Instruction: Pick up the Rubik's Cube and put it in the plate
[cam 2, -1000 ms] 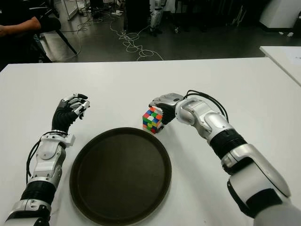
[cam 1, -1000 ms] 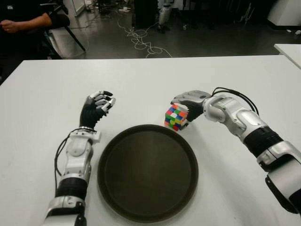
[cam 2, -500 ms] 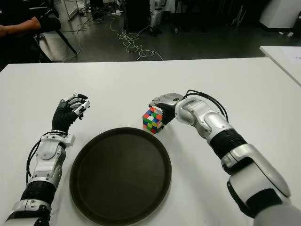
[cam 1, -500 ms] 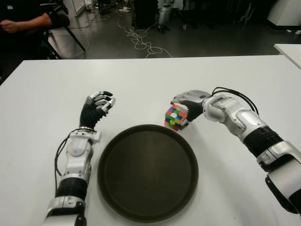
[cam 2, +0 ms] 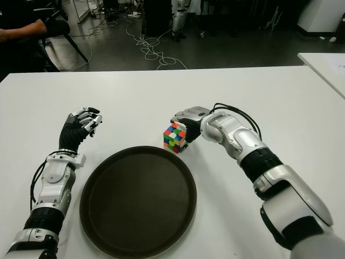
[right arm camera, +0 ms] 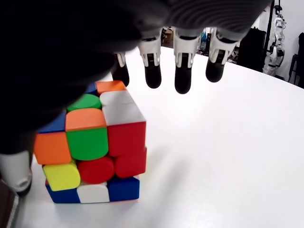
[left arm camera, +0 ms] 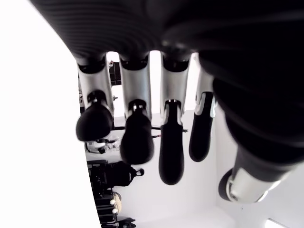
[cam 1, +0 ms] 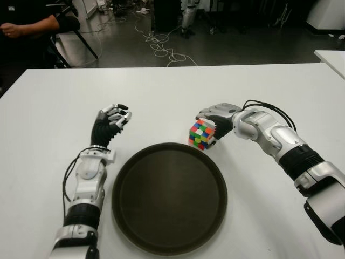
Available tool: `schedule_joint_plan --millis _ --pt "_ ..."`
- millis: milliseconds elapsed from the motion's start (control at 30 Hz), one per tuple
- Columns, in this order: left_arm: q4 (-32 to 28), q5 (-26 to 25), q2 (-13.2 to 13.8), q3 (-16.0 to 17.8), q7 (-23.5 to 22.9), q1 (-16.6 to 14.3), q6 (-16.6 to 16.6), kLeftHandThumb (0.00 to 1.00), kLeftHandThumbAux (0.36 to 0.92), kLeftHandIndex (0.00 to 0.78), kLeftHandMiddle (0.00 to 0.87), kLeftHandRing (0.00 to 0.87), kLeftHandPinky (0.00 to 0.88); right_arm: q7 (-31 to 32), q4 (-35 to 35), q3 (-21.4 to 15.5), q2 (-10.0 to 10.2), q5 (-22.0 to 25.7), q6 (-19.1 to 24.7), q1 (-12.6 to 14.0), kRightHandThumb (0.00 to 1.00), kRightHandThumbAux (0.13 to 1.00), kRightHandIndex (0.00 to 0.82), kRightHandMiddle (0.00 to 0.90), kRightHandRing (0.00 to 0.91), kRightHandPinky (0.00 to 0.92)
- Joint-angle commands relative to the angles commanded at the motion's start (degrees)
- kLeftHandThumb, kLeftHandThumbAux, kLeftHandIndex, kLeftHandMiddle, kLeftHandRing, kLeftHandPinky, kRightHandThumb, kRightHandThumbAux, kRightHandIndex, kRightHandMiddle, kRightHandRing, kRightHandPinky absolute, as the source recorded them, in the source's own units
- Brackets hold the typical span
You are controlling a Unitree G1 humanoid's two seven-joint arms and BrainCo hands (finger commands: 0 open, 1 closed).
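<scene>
The Rubik's Cube (cam 1: 201, 134) stands on the white table (cam 1: 161, 91), just beyond the far right rim of the dark round plate (cam 1: 168, 199). My right hand (cam 1: 214, 117) reaches over the cube from the right. In the right wrist view its fingers (right arm camera: 183, 71) stretch past the cube (right arm camera: 92, 147) without touching it, and the thumb (right arm camera: 15, 171) sits beside the cube's lower corner. The hand is open. My left hand (cam 1: 112, 120) is idle, showing left of the plate with loosely bent fingers (left arm camera: 137, 142) that hold nothing.
Another white table's corner (cam 1: 331, 56) shows at the far right. Beyond the far table edge are cables (cam 1: 161, 46) on the dark floor and a seated person's arm (cam 1: 27, 26) at the top left.
The left hand's fingers have shifted very slightly. The right hand and the cube have not moved.
</scene>
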Motion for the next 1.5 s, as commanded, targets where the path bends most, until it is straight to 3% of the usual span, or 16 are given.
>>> schedule_joint_plan --millis 833,1500 --pt "1.97 -0.42 0.26 0.43 -1.09 -0.75 -1.45 0.845 0.660 0.418 0.574 0.741 0.780 -1.44 -1.72 0.20 0.45 -0.55 -0.37 1.02 0.000 0.528 0.019 0.150 0.136 0.033" --pt "1.01 -0.47 0.22 0.45 -1.02 -0.50 -0.30 0.844 0.660 0.415 0.568 0.733 0.763 -2.23 -4.05 0.59 0.56 -1.74 -1.51 1.99 0.000 0.559 0.022 0.130 0.118 0.041"
